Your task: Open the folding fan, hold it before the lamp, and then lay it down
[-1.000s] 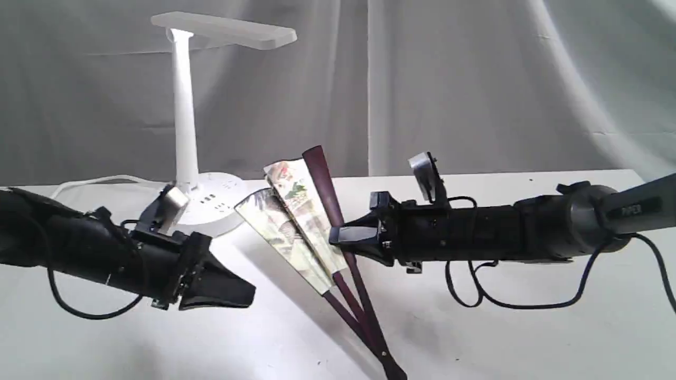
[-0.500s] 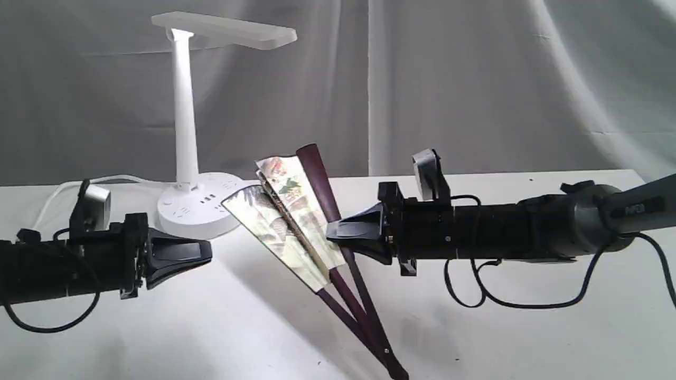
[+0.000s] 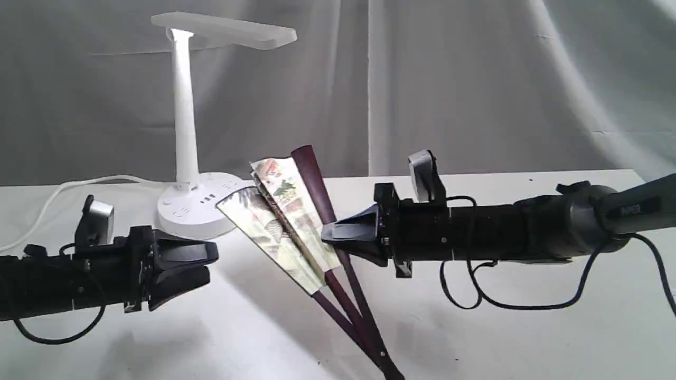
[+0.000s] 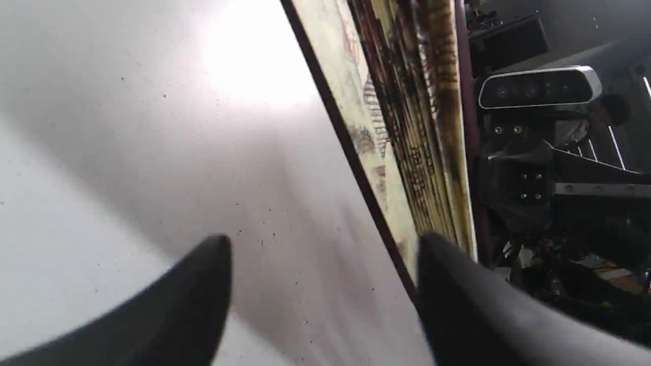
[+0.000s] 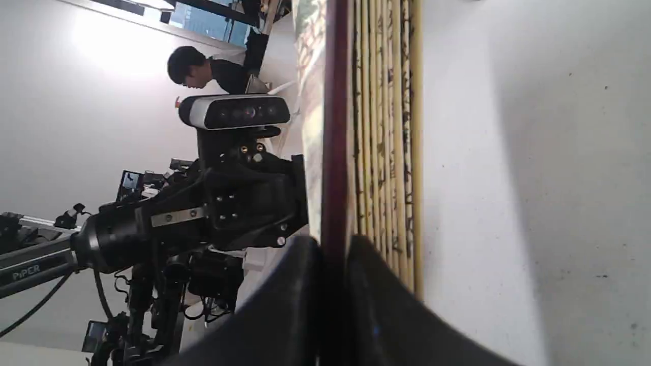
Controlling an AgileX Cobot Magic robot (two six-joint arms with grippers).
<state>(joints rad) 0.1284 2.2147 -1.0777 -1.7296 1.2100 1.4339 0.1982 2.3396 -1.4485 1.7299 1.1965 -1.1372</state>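
Maroon-ribbed folding fan [image 3: 285, 221], partly spread, aslant near the lamp [image 3: 185, 132]; pivot low, leaf tips leaning lampward. Right gripper [image 3: 327, 238] clamped on its outer guard. Left gripper [image 3: 212, 264], jaws parted, near the free edge, facing it.

The exterior view is softly lit and a little hazy, with the lamp [image 3: 185, 121] washed near white at eleven o'clock and the folding fan [image 3: 280, 221] throwing a grey shadow across the worktop [image 3: 528, 327] toward seven o'clock. In the left wrist view glare burns out part of the worktop and the left pincer [image 4: 323, 246] is smeared out of focus; the right wrist view is sharper, its wall [image 5: 101, 51] overexposed.
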